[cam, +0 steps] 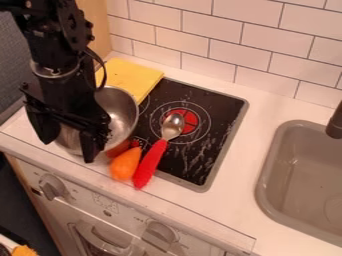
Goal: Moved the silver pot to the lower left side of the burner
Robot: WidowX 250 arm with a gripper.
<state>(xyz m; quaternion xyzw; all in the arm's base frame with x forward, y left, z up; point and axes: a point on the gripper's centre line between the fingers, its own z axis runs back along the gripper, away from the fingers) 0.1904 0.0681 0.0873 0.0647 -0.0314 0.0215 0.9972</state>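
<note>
The arm (48, 45) enters at the far left, with the pincer (69, 149) hanging down over the silver pot (122, 115). The pincer is set wide: its two fingers stand well apart, and part of the pot wall is visible between them. Contact between fingers and pot cannot be determined.

The silver pot is located at the left edge of the black cooktop (217, 110), to the left and slightly to the near side of the burner (191, 118), whose centre is red. The arm covers much of the pot; its exact tilt cannot be determined.

A spoon (153, 157) lies with its metal bowl over the burner and its red handle directed toward the near edge. An orange, tapered item (125, 165) lies just left of the handle. A smaller reddish-orange reflection of it is visible on the pot's outer wall.

A flat yellow item (130, 75) is located at the far left, behind the pot. The cooktop is set into the white desk (242, 175). A grey sink (264, 182) occupies the right side, with a dark faucet (335, 122) at its far right. White tiles (227, 42) line the far wall.
</note>
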